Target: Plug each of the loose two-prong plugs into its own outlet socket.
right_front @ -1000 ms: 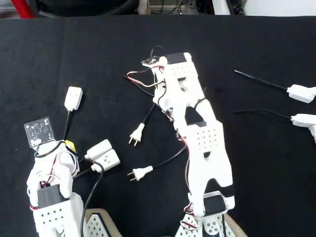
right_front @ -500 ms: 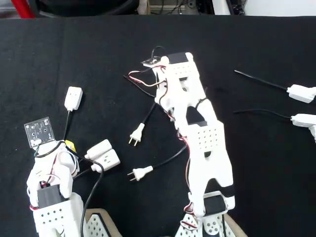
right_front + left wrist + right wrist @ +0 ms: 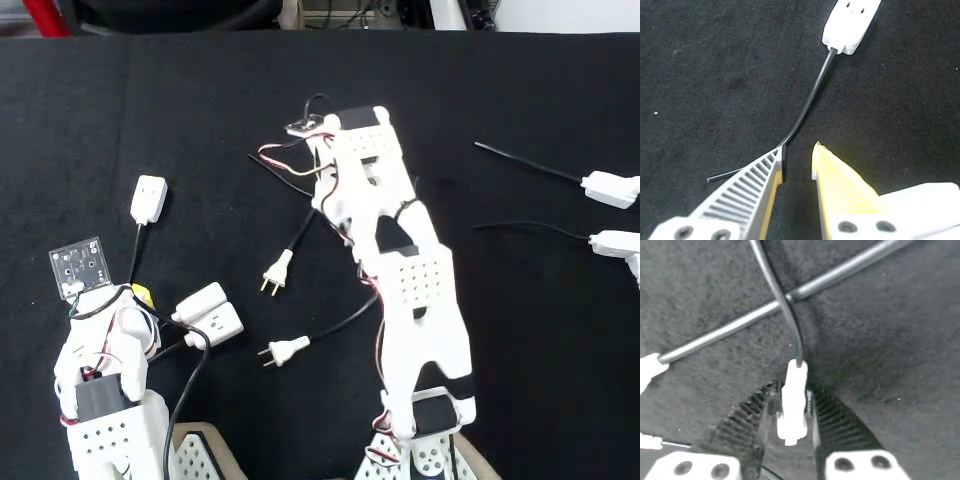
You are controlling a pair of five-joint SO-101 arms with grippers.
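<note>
Nearest to the bases and to the left of the right arm (image 3: 415,300), the left gripper (image 3: 799,147) stands low over the black cloth (image 3: 200,100). Its fingers are parted only a little and hold nothing, and a thin black cable (image 3: 812,97) passes just beside the grey fingertip (image 3: 775,160). Between this gripper and the right arm lies a pair of outlet sockets (image 3: 210,312). Closer to the arm the nearer plug (image 3: 288,350) and then the farther plug (image 3: 279,270) lie free on the cloth, prongs pointing away from the arm. Farther out, left of the arm, the black cable ends in a single outlet socket (image 3: 850,20). At the far end of the right arm, the right gripper (image 3: 793,387) holds a white plug (image 3: 792,410) in a narrow grip, one finger at each side. Its cord (image 3: 777,295) runs away from the fingertips and crosses a second cord (image 3: 840,275).
</note>
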